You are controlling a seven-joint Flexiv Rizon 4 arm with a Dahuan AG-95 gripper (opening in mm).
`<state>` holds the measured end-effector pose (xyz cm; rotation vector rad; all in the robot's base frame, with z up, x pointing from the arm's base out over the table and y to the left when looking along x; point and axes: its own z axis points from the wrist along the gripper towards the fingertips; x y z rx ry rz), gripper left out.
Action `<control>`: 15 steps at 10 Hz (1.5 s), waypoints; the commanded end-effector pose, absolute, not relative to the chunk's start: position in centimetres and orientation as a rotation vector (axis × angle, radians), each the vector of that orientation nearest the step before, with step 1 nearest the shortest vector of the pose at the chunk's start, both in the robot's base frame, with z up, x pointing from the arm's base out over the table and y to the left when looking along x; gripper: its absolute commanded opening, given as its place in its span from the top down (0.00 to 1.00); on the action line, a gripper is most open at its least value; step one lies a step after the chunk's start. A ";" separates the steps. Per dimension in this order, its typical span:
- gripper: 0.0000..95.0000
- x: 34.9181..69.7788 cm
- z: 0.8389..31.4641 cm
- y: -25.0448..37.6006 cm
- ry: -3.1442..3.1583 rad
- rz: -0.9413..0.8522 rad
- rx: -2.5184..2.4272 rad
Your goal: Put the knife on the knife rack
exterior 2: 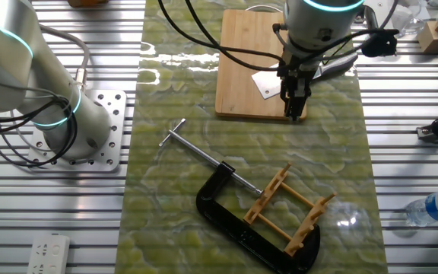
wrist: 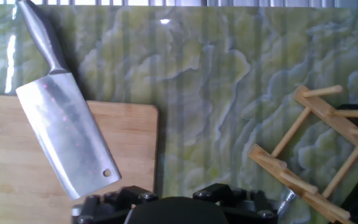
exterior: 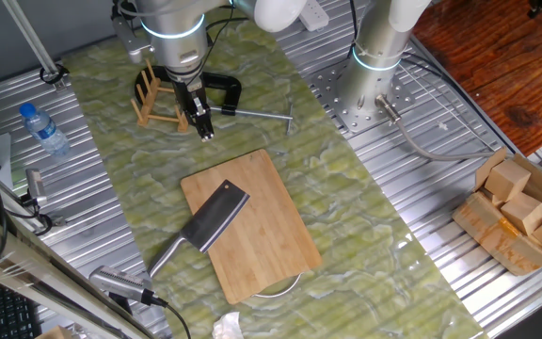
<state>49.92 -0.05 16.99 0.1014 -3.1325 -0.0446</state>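
Observation:
The knife [exterior: 210,221] is a cleaver with a grey blade and a silver handle. It lies flat on the bamboo cutting board [exterior: 262,226], handle off the near-left edge. It also shows in the hand view [wrist: 67,130] and, partly hidden by the arm, in the other fixed view [exterior 2: 263,82]. The light-wood knife rack [exterior: 153,99] stands at the back, inside the black C-clamp [exterior: 224,89]; it also shows in the other views [exterior 2: 287,209] [wrist: 316,155]. My gripper [exterior: 203,130] [exterior 2: 294,114] hangs above the mat between rack and board, empty and slightly open. Its fingertips show at the bottom edge of the hand view.
The clamp's metal rod [exterior 2: 200,152] lies on the green mat. A second arm's base [exterior: 374,56] stands at the back right. A water bottle [exterior: 43,129] lies at the left. A box of wooden blocks [exterior: 520,212] sits at the right.

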 end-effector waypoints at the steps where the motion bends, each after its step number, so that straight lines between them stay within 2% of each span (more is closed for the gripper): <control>1: 1.00 50.0 17.0 0.0 -3.092 -0.135 0.294; 4: 1.00 50.0 17.0 0.0 -3.090 -0.140 0.296; 5: 1.00 50.4 16.8 -0.1 -3.074 -0.196 0.343; 8: 1.00 54.4 15.6 -0.2 -3.052 -0.233 0.381; 9: 1.00 54.8 15.5 -0.2 -3.046 -0.234 0.380; 10: 1.00 56.9 14.4 -0.1 -3.034 -0.302 0.361; 11: 1.00 57.6 13.9 0.0 -3.032 -0.349 0.343; 12: 1.00 59.3 12.1 0.3 -3.017 -0.430 0.307; 15: 1.00 61.7 9.6 1.6 -2.987 -0.511 0.311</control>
